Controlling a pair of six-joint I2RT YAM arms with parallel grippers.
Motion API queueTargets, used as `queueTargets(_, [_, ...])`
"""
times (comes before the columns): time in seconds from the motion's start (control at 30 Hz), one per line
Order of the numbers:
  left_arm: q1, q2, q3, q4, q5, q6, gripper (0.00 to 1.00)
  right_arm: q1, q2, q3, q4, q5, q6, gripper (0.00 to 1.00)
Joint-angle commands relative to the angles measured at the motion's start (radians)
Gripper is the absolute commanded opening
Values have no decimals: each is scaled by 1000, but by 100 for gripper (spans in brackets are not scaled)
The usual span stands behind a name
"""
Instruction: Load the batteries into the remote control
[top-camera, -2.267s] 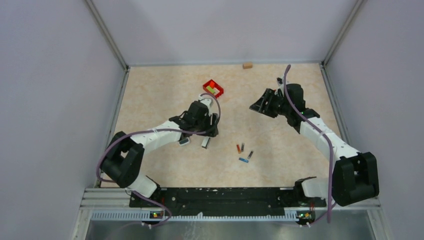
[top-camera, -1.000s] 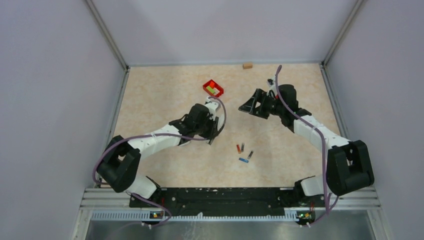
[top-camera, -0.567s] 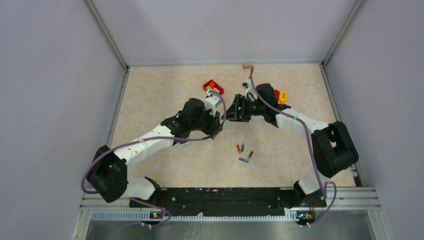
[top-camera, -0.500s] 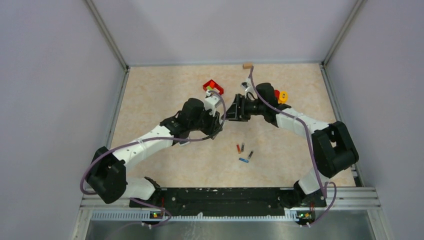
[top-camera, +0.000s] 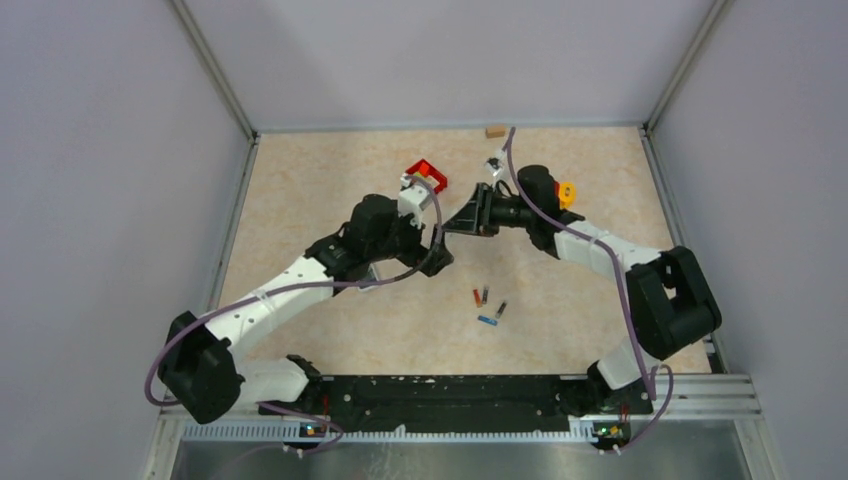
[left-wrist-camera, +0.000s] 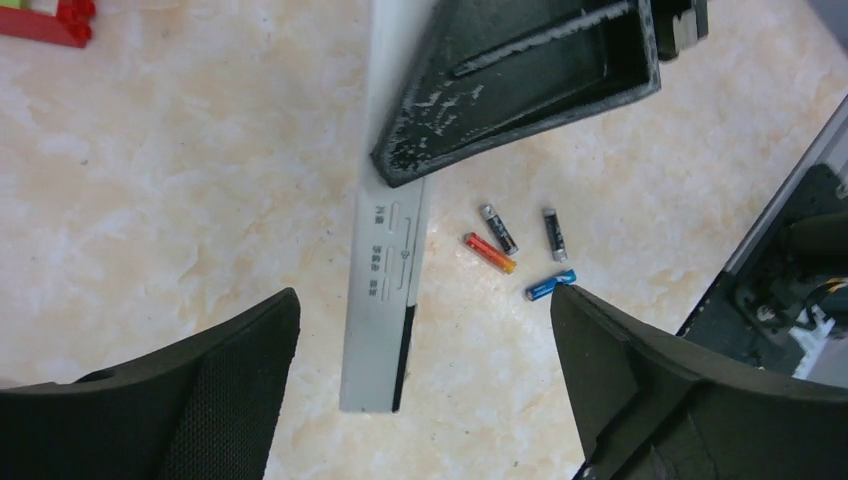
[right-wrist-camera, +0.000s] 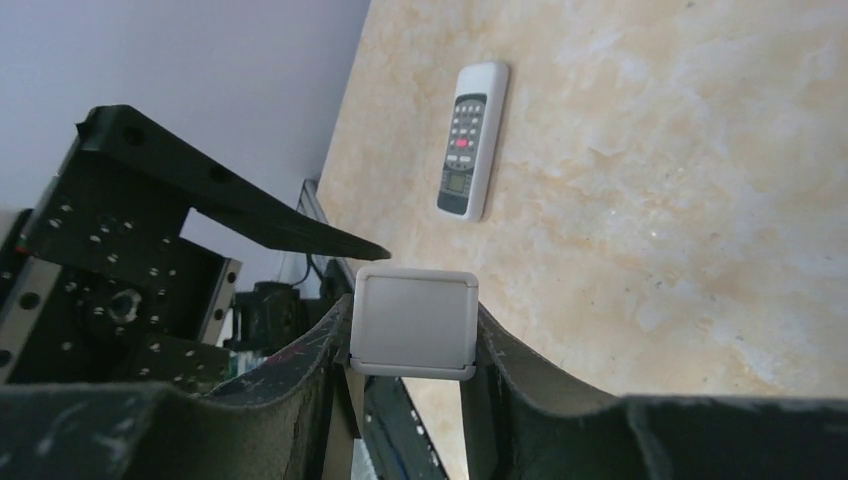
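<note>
Tabletop (top-camera: 330, 180): four batteries (left-wrist-camera: 489, 252), two remotes (right-wrist-camera: 472, 140); right claw (right-wrist-camera: 410, 340) grips one remote (left-wrist-camera: 385, 300), left claw (left-wrist-camera: 420, 300) released

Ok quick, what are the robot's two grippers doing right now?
Left gripper: open, holding nothing.
Right gripper: closed on the end of the white remote.

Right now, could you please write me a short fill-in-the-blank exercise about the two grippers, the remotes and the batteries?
1. The right gripper clamps one end of the held remote, while the left gripper has its jaws ___.
2. On the table lie ___ batteries.
3. The second remote lies with its buttons facing ___.
Missing words: open; four; up.
</note>
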Motion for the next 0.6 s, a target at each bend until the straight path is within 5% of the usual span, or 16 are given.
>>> queueTargets(0.0, [58,-61,65,61,5,-144,99,1,-136,-48,184,158,28,0])
queueTargets(0.27, [286,-78,48,360,301,-636,99,1,-332,-129,499,402,126,0])
queueTargets(0.57, [300,-44,65,827,472,-994,83,2,-375,-145,814,475,365,1])
